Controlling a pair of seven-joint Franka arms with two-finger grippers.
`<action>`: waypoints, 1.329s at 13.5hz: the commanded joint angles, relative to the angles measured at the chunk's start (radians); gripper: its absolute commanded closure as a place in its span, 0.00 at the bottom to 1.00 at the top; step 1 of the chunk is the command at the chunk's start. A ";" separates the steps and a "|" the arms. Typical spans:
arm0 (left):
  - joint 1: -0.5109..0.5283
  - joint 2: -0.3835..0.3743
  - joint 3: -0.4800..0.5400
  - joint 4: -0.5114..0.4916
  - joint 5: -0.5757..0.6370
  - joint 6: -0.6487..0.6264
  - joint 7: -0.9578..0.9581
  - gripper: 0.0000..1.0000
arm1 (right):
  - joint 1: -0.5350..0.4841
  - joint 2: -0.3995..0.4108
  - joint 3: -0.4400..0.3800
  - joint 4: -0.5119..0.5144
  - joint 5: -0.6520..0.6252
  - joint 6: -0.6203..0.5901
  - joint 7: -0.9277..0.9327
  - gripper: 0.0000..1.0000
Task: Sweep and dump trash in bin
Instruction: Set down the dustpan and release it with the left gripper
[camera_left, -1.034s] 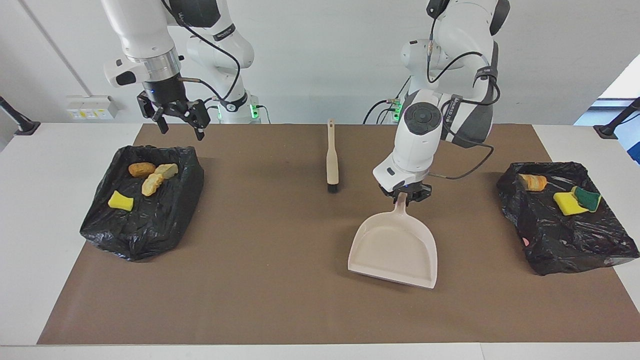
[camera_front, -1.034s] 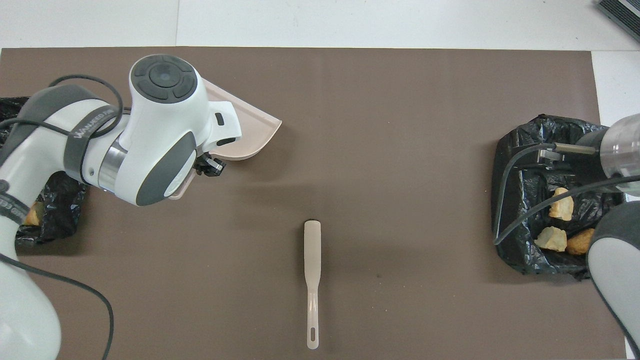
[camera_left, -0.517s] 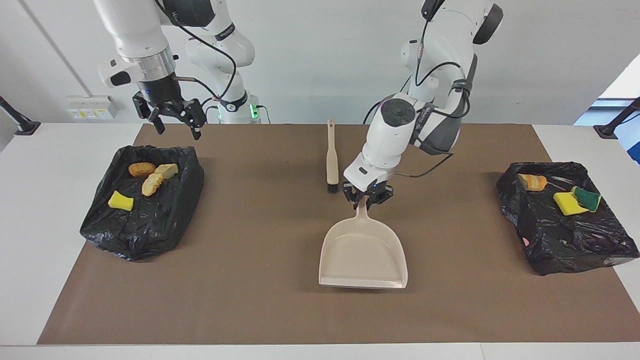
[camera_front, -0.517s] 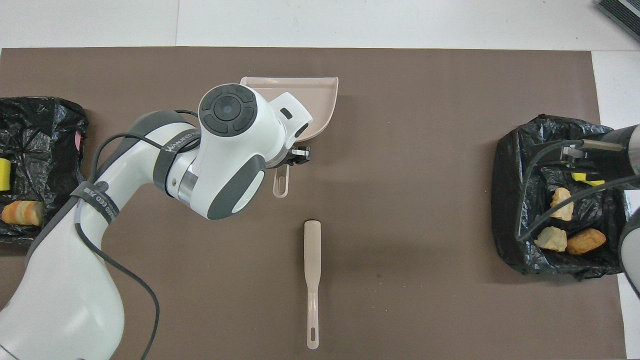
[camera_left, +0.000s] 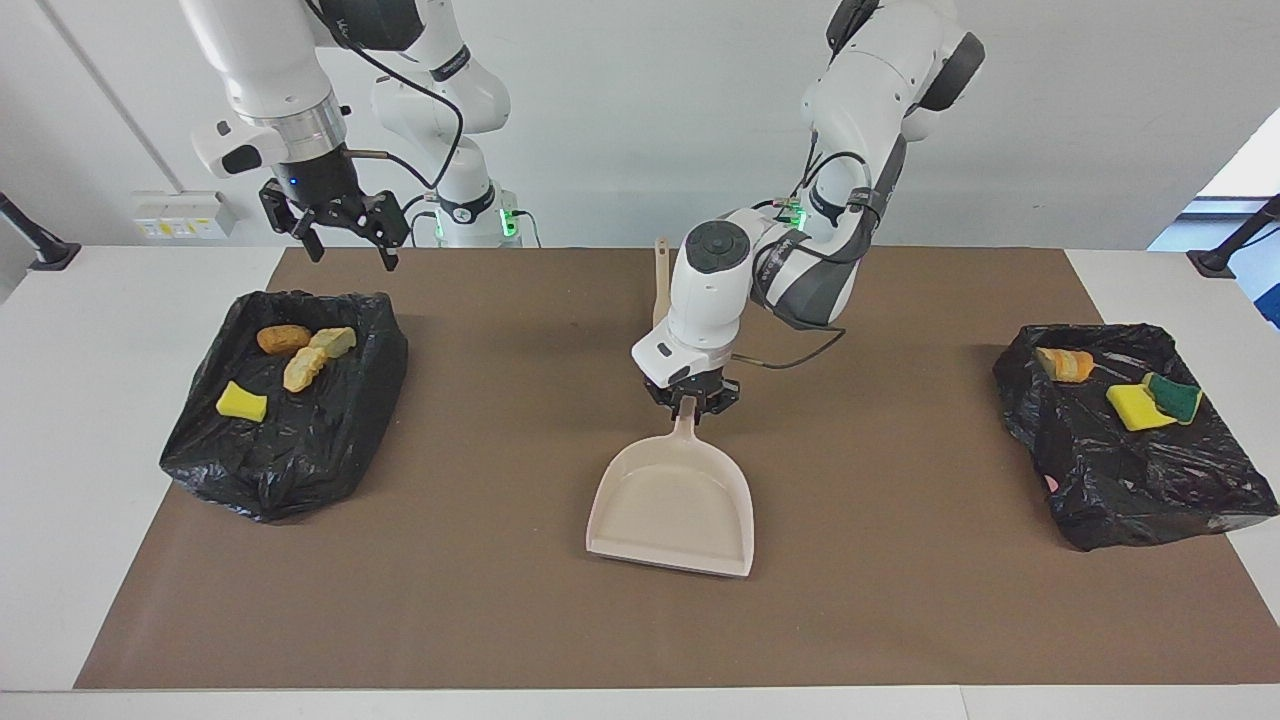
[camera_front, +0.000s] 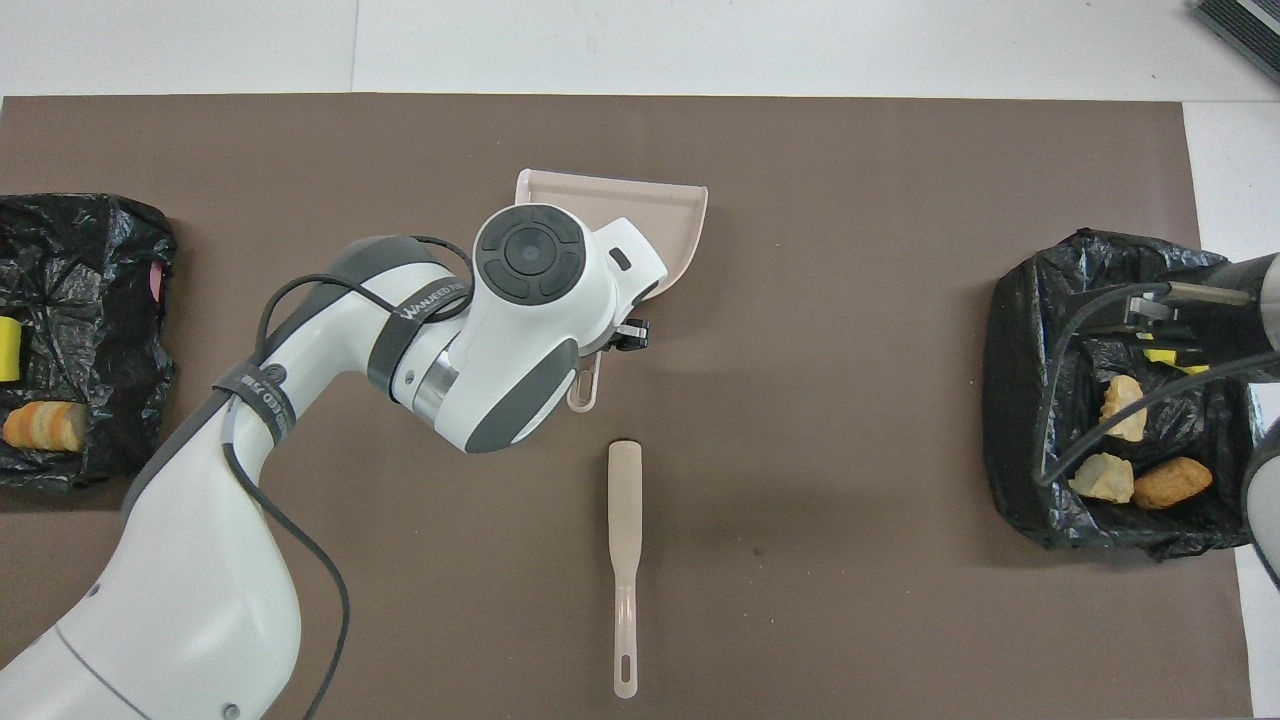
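My left gripper (camera_left: 689, 399) is shut on the handle of the beige dustpan (camera_left: 672, 505), whose empty pan sits low over the middle of the brown mat, mouth facing away from the robots. In the overhead view the left arm covers much of the dustpan (camera_front: 655, 210). The trash lies in two black-bagged bins: yellow (camera_left: 241, 401), tan (camera_left: 303, 368) and orange-brown (camera_left: 283, 339) chunks in the bin (camera_left: 290, 450) at the right arm's end, an orange chunk (camera_left: 1065, 364) and a yellow-with-green one (camera_left: 1155, 402) in the bin (camera_left: 1130, 490) at the left arm's end. My right gripper (camera_left: 348, 248) hangs open and empty high over its bin.
A beige hand brush (camera_front: 624, 530) lies on the mat (camera_left: 480, 600) nearer to the robots than the dustpan, bristles toward the pan. In the facing view the left arm hides most of the brush (camera_left: 660, 265). White table borders the mat at both ends.
My left arm has carried the dustpan from near its own bin to the middle of the mat and turned it straight. The right gripper has kept its height, still open.
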 joint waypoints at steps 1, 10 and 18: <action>-0.005 0.013 0.006 0.030 0.022 0.003 -0.037 0.41 | 0.033 -0.003 -0.037 0.016 -0.013 -0.015 -0.047 0.00; 0.052 -0.114 0.059 0.005 0.022 -0.208 -0.019 0.00 | 0.023 -0.017 -0.067 0.008 0.002 -0.024 -0.082 0.00; 0.052 -0.500 0.407 -0.189 -0.219 -0.327 0.465 0.00 | 0.022 -0.017 -0.061 0.008 0.004 -0.015 -0.081 0.00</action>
